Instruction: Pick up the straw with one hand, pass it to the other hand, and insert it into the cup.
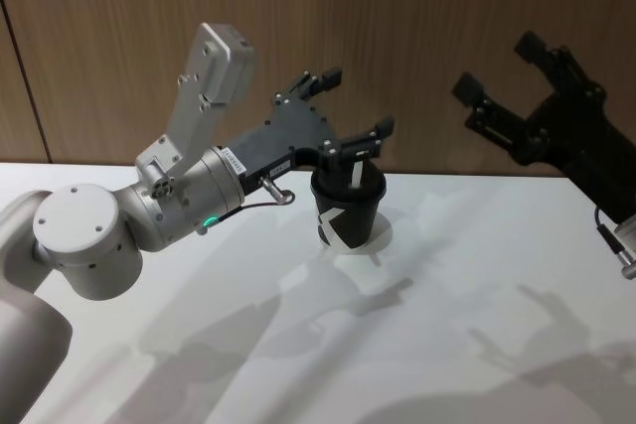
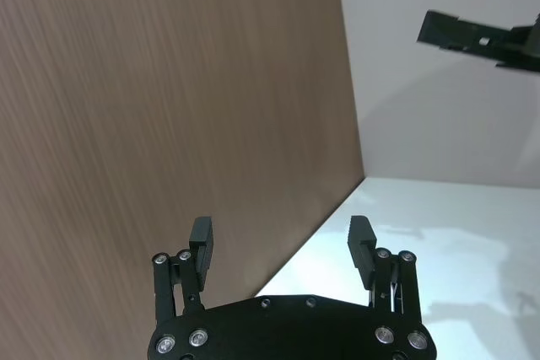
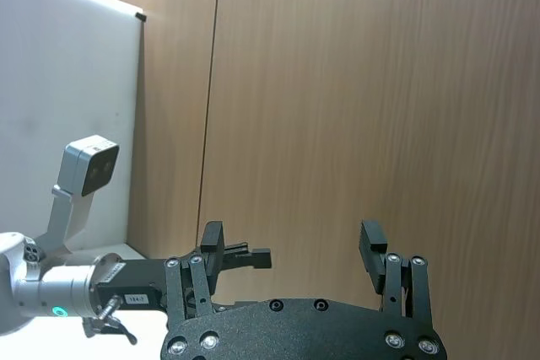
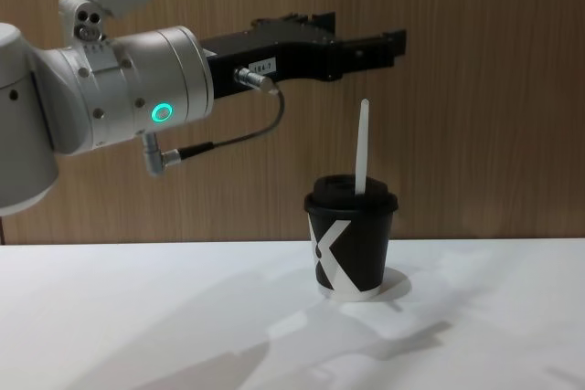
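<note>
Upright, straw [image 4: 363,148] in cup [image 4: 350,248] (lidded).

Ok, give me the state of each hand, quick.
Left hand: open, empty, above the cup; straw already inserted.
Right hand: open, empty, raised aside.

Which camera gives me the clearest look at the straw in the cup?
Chest view: the thin white straw stands nearly upright through the black paper cup's domed lid, seen side-on. In head view, the open left gripper partly covers it.
</note>
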Controlling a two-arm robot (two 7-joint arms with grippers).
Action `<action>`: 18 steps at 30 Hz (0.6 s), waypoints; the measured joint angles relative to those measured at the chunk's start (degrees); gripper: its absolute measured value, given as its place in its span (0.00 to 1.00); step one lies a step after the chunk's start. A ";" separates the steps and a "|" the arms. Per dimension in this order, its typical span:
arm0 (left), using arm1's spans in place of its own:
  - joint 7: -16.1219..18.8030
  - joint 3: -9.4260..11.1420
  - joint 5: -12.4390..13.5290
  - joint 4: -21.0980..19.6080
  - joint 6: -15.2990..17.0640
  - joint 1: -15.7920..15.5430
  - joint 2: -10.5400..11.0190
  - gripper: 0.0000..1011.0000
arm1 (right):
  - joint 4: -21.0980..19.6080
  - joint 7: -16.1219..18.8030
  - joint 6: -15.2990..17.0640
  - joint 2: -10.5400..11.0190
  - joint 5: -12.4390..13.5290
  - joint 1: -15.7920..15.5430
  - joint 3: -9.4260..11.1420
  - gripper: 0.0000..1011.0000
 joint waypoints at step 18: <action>-2.03 -0.73 -1.25 0.69 -4.40 0.57 -1.02 0.99 | -1.98 -1.03 3.11 -0.01 1.47 0.42 -1.59 0.99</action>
